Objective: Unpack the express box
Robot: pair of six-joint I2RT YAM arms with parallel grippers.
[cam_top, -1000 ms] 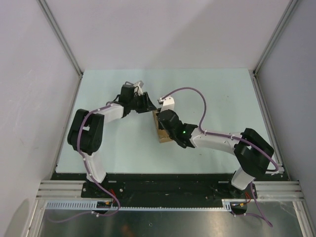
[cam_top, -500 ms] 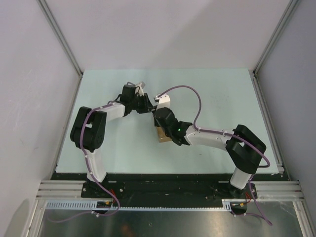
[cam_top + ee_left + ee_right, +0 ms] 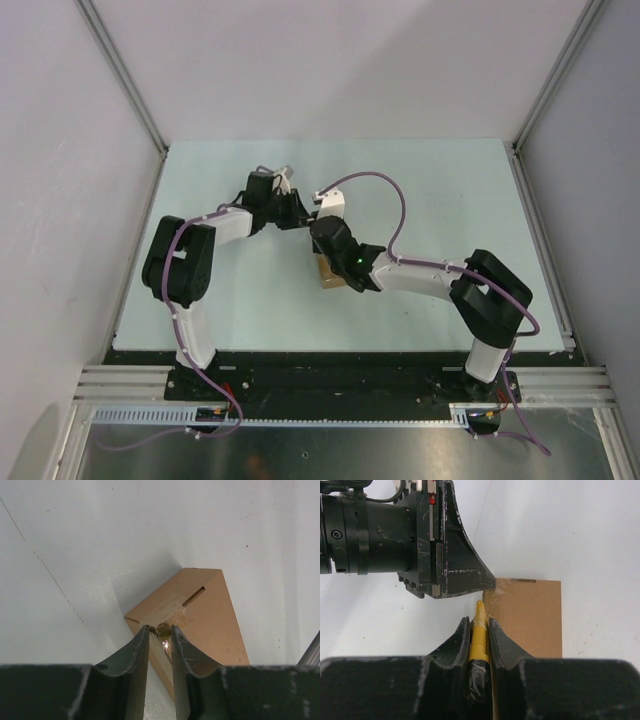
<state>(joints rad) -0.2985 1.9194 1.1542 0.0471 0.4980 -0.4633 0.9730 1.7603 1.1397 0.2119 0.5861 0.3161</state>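
Note:
The express box (image 3: 527,617), a flat brown carton, lies on the table mid-scene; in the top view only its near end (image 3: 326,275) shows from under the right wrist. My left gripper (image 3: 160,628) is closing on the box's (image 3: 210,610) near corner edge, where shiny tape shows between the fingers. My right gripper (image 3: 479,622) is shut on the yellow-and-black utility knife (image 3: 479,635). The knife's tip touches the box's left edge, right beside the left gripper's fingers (image 3: 465,580). In the top view the two grippers meet over the box, left (image 3: 305,218), right (image 3: 322,232).
The pale green table (image 3: 450,190) is walled by white panels with aluminium posts at the back corners. The right arm's purple cable (image 3: 390,195) loops above the table behind the box.
My right arm has pushed forward and left, carrying the knife along the box's edge toward the left gripper and covering more of the box. The left gripper has barely moved.

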